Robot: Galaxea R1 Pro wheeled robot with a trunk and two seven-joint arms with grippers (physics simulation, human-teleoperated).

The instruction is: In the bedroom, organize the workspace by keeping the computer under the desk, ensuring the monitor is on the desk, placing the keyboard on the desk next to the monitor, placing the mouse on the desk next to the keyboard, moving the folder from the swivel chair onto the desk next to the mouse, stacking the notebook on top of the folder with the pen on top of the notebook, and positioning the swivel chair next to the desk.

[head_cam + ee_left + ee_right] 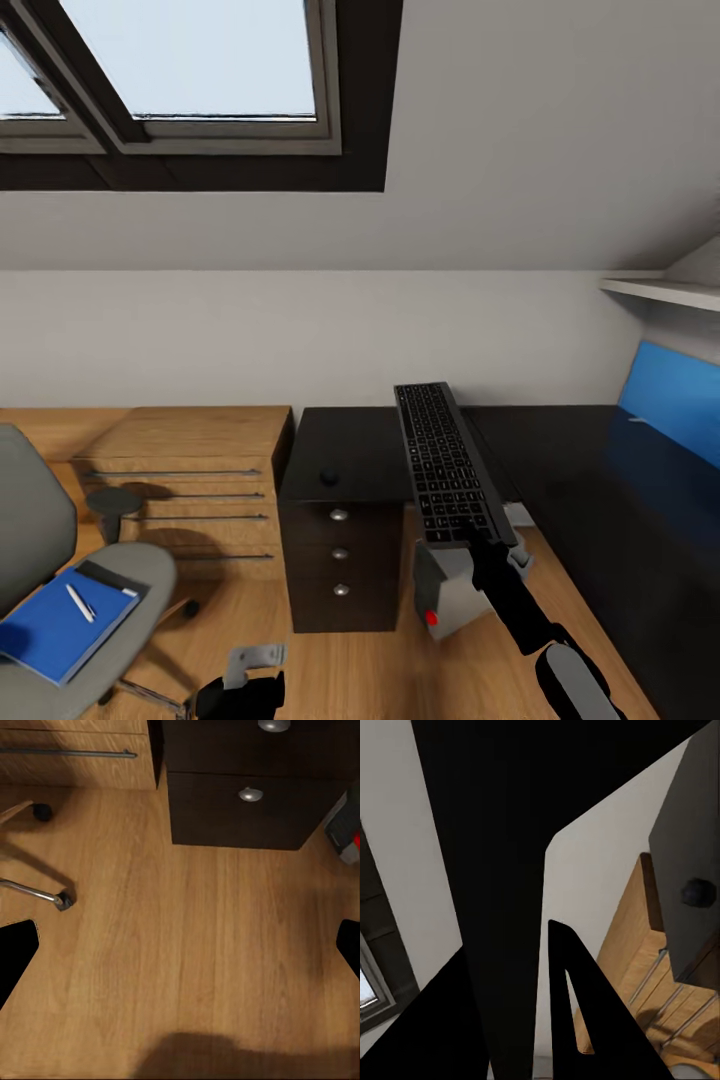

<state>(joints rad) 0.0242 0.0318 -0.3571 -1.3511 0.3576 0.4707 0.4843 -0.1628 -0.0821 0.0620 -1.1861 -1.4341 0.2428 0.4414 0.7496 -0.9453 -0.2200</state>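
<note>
My right gripper [480,545] is shut on the near end of the black keyboard [443,465], holding it above the dark desk [350,445] so that it points away from me. In the right wrist view the keyboard's dark body [502,870] rises between my fingers [577,1012]. The small black mouse [328,477] sits on the desk left of the keyboard. The grey computer [445,592], with a red button, stands on the floor under the desk. On the swivel chair [40,540] lies a blue notebook [55,628] with a white pen [79,602] on it. My left gripper [240,690] hangs open above the floor.
A dark drawer unit [340,575] with round knobs supports the desk's left end. A wooden dresser [190,470] stands to its left. A blue panel [668,400] rises at the desk's right side, under a white shelf [660,290]. The chair's castors [61,900] rest on the wood floor.
</note>
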